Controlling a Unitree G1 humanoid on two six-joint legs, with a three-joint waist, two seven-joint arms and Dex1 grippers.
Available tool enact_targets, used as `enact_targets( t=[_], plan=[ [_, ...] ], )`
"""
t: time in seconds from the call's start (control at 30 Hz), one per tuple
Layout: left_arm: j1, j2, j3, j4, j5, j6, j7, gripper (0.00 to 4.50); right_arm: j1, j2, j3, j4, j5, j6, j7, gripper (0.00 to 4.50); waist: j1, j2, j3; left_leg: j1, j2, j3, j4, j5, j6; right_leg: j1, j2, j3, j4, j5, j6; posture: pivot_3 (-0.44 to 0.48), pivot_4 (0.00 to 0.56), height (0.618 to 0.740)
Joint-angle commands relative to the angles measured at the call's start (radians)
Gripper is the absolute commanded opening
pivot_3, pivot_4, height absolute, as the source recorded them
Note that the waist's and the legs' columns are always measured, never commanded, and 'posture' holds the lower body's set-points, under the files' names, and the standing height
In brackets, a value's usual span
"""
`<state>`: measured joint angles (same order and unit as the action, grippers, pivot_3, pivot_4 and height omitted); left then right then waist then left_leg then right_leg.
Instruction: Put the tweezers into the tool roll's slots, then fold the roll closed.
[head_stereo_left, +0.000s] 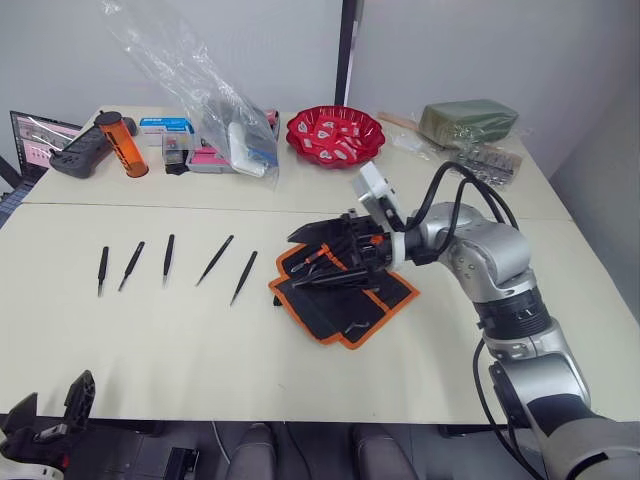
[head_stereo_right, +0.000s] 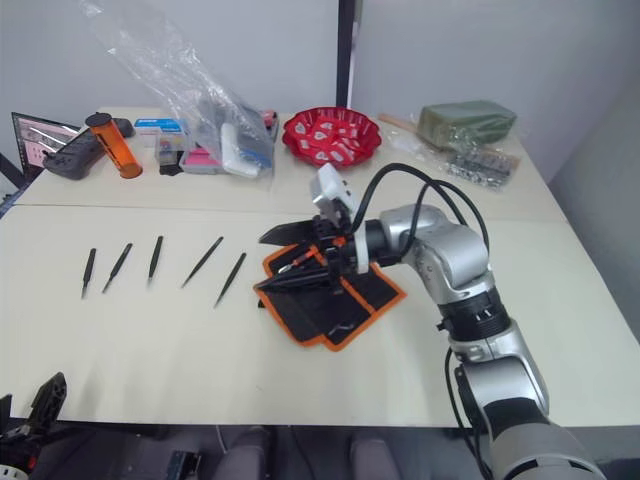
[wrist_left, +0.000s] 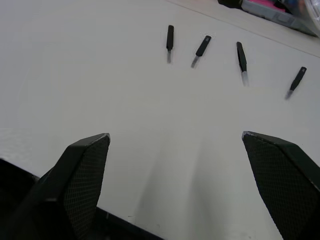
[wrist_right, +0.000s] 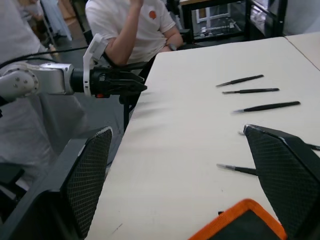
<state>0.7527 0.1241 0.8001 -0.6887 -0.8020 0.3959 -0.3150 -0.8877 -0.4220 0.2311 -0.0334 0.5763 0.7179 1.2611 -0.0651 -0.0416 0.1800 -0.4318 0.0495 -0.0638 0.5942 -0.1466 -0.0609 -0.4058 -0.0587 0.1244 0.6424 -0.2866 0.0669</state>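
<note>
The right arm is bent in across the front, wrist turned sideways, with the right gripper spread wide open. The left gripper is held low, fingers parted too.

- Left gripper hangs just over the pale table, its two black fingers spread wide apart with nothing between them
- Five black tweezers lie in a loose row farther off on the tabletop, well apart from the fingers
</note>
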Motion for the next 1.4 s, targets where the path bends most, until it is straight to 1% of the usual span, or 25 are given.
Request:
enact_targets(
  t=[0.03,0.17,0.33,0.37,0.53,0.7,0.9,0.97,1.1,1.2,1.3,1.4],
  plan=[
    [0.02,0.007,-0.014,-0.043,0.024,-0.043,0.0,4.5,-0.022,-0.011,0.008,-0.023,-0.027,-0.049,0.016,4.47,0.001,0.0,0.0,0.0,0.0,0.0,0.0,0.0,0.0,0.0,0.0,0.0,0.0,0.0,0.0,0.0,0.15,0.74],
    [-0.055,0.072,-0.029,0.004,0.033,-0.027,0.035,4.5,-0.015,-0.023,0.02,-0.027,-0.062,-0.073,0.005,4.47,0.0,0.0,0.0,0.0,0.0,0.0,0.0,0.0,0.0,0.0,0.0,0.0,0.0,0.0,-0.001,0.0,0.15,0.74],
    [-0.226,0.204,-0.033,0.149,0.101,0.0,0.102,4.5,0.004,-0.034,0.023,-0.041,-0.112,-0.098,-0.04,4.47,-0.001,0.0,0.0,0.0,0.0,0.0,0.0,0.0,0.0,0.0,0.001,0.0,0.001,0.002,0.0,0.0,0.15,0.74],
    [-0.253,0.227,-0.027,0.183,0.11,0.006,0.109,4.5,0.01,-0.034,0.022,-0.045,-0.126,-0.111,-0.054,4.47,-0.002,0.0,0.0,0.0,0.0,0.0,0.0,0.0,0.0,0.0,0.001,0.0,0.002,0.004,0.002,0.0,0.15,0.74],
    [-0.372,0.362,-0.021,0.383,0.171,-0.019,0.051,4.5,0.049,-0.025,-0.011,-0.084,-0.178,-0.153,-0.165,4.47,-0.005,-0.001,0.0,0.001,0.0,0.0,0.0,0.0,0.0,-0.001,0.001,0.0,0.004,0.008,-0.001,0.0,0.15,0.74],
    [-0.484,0.458,-0.048,0.57,0.227,-0.048,-0.015,4.5,0.09,-0.037,-0.037,-0.132,-0.18,-0.17,-0.219,4.47,-0.004,-0.001,0.0,0.001,0.0,0.0,0.0,0.0,0.0,-0.002,0.001,-0.001,0.005,0.008,-0.001,0.0,0.15,0.74],
    [-0.576,0.504,-0.081,0.695,0.277,-0.071,-0.067,4.5,0.119,-0.055,-0.069,-0.175,-0.141,-0.144,-0.227,4.47,-0.002,-0.001,0.0,0.001,0.0,-0.001,0.0,0.0,0.0,-0.001,0.001,-0.001,0.005,0.008,-0.001,0.0,0.15,0.74],
    [-0.627,0.518,-0.103,0.753,0.297,-0.082,-0.078,4.5,0.139,-0.066,-0.097,-0.205,-0.103,-0.118,-0.227,4.47,0.001,-0.001,0.0,0.001,0.001,-0.001,0.0,0.0,0.0,-0.001,0.001,-0.001,0.005,0.008,-0.001,0.0,0.15,0.74],
    [-0.684,0.532,-0.135,0.818,0.318,-0.093,-0.108,4.5,0.172,-0.091,-0.142,-0.238,-0.049,-0.083,-0.224,4.47,0.003,-0.001,-0.001,0.001,0.0,-0.001,0.0,0.0,0.0,0.0,0.001,-0.001,0.006,0.008,-0.001,0.0,0.15,0.74],
    [-0.727,0.534,-0.164,0.852,0.328,-0.101,-0.129,4.5,0.211,-0.139,-0.16,-0.231,-0.053,-0.097,-0.207,4.47,0.004,-0.001,-0.001,0.001,0.0,-0.001,0.0,0.0,0.0,0.0,0.001,-0.002,0.006,0.008,-0.001,0.0,0.15,0.74],
    [-0.769,0.535,-0.186,0.872,0.336,-0.099,-0.133,4.5,0.225,-0.158,-0.18,-0.217,-0.047,-0.104,-0.209,4.47,0.005,-0.001,-0.001,0.001,0.0,-0.001,0.0,0.0,0.0,0.0,0.001,-0.001,0.006,0.008,-0.001,0.0,0.15,0.74],
    [-0.819,0.541,-0.191,0.92,0.358,-0.098,-0.104,4.5,0.234,-0.184,-0.187,-0.209,-0.052,-0.11,-0.199,4.47,0.005,-0.001,-0.001,0.001,0.0,-0.001,0.0,0.0,0.0,0.0,0.001,-0.001,0.006,0.008,-0.001,0.0,0.15,0.74]
  ],
)
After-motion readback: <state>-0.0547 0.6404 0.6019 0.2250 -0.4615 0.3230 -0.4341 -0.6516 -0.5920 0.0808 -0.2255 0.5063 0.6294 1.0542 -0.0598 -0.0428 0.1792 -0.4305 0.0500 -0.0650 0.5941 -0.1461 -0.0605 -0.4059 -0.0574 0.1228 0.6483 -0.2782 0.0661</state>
